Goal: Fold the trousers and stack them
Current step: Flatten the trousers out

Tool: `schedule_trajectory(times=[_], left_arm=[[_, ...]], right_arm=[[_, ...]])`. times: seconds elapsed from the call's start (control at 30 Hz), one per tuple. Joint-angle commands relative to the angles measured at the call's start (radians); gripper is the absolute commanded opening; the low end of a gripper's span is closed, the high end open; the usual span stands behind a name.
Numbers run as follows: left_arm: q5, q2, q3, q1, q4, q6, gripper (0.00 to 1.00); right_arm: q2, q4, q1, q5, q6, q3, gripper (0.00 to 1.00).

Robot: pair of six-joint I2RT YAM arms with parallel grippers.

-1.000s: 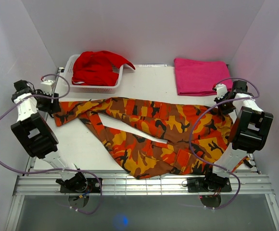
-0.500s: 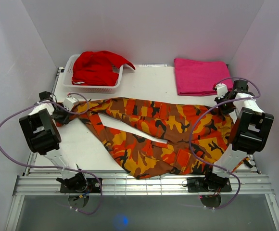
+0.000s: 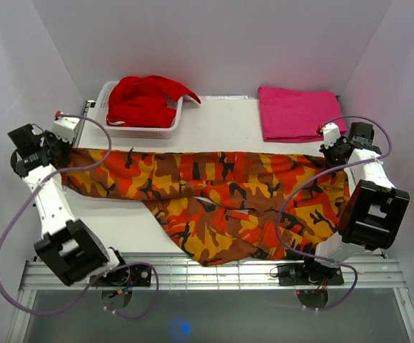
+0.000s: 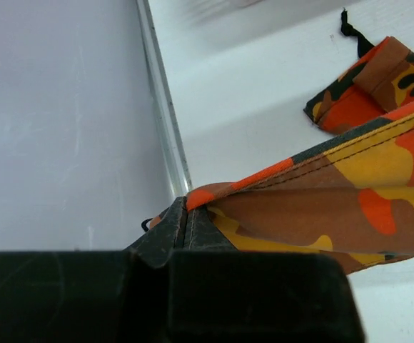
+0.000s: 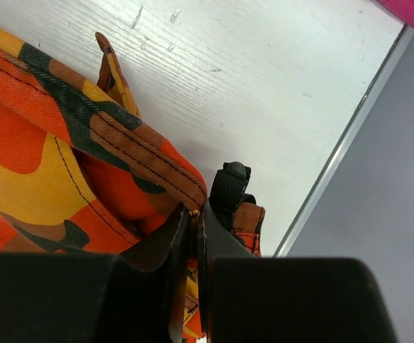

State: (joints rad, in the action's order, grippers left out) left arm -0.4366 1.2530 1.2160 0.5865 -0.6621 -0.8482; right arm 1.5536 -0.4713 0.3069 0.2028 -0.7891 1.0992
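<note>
Orange, red, yellow and black patches cover the one pair of trousers [image 3: 214, 196]. They lie on the white tabletop [image 3: 221, 128], pulled out long from the left side to the right side.

There are two arms and two pincers. The left pincer [image 4: 187, 214] is shut tight on one thin end of the trousers. It sits right at the left edge of the tabletop, beside the metal strip [image 4: 163, 107] and the grey wall. The right pincer [image 5: 198, 214] is shut tight on the other end, where there is a thick seam and a small black loop. It sits close to the right edge.

At the far side there is one white basket [image 3: 139, 131] with one red garment [image 3: 144, 98] heaped in it. There is also one pink folded cloth [image 3: 296, 112], lying flat at the far right. The basket and the pink cloth are well apart from each other.

A bare white strip runs between the trousers and those two things. The top edge of the trousers is nearly straight. The bottom part hangs down in a wide bunch and comes close to the near edge, by the metal rails [image 3: 207, 271]. There is bare room at the near left, in front of the trousers. On the right side the cloth fills almost all the room up to the edge.
</note>
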Motion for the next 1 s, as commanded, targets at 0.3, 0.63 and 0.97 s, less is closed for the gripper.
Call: schedule_trajectory(times=[0.3, 0.63, 0.97], left_arm=[[0.142, 0.767, 0.528, -0.109, 0.217, 0.27, 0.0], [-0.058, 0.659, 0.585, -0.154, -0.134, 0.051, 0.87], [-0.128, 0.532, 0.211, -0.183, -0.137, 0.231, 0.71]], right_arm=[[0.302, 0.013, -0.032, -0.046, 0.129, 0.327, 0.08], [0.295, -0.349, -0.063, 0.087, 0.056, 0.519, 0.97], [0.119, -0.417, -0.524, 0.291, 0.197, 0.485, 0.65]])
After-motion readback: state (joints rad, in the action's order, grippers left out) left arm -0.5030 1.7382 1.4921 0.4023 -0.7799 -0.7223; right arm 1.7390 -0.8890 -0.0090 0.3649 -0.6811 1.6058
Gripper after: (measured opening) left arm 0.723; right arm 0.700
